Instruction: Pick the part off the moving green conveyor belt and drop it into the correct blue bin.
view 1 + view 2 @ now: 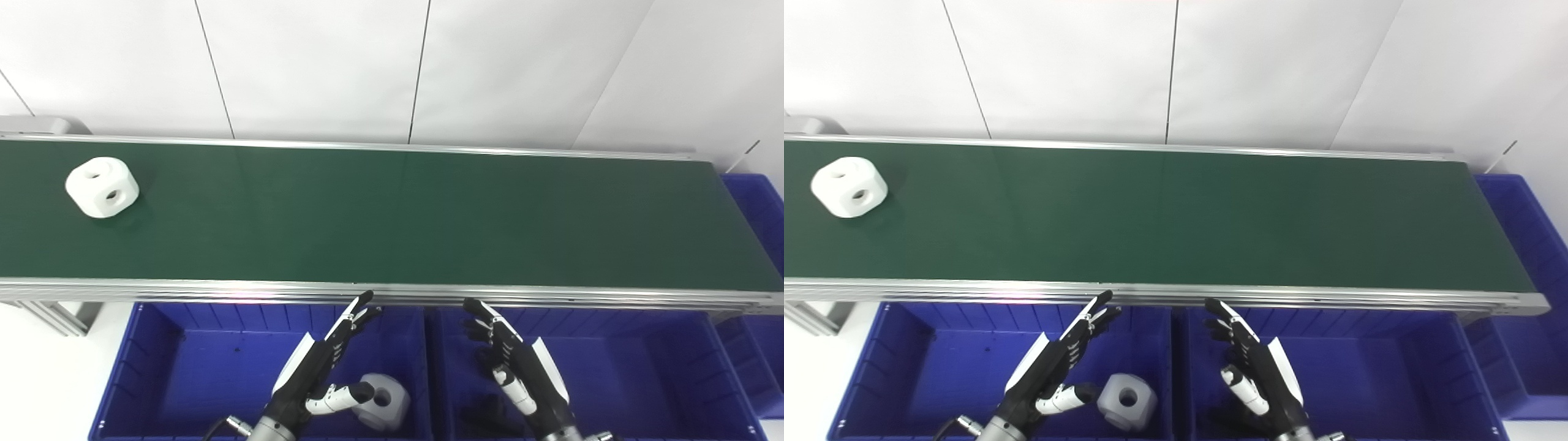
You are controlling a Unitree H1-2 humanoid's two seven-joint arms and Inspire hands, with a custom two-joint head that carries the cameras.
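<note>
A white rounded cube part with round holes (pixel 102 187) lies on the green conveyor belt (pixel 392 214) at its far left. My left hand (pixel 321 364) is open and empty, held over the left blue bin (pixel 153 367), fingers pointing up toward the belt's near rail. My right hand (pixel 514 364) is open and empty over the middle blue bin (pixel 643 367). Both hands are far from the part. The part also shows in the right eye view (pixel 849 186).
A second white holed part (pixel 383 401) lies in the left bin beside my left thumb. A dark object (pixel 487 410) lies in the middle bin under my right hand. Another blue bin (pixel 756 208) stands past the belt's right end. A white wall is behind.
</note>
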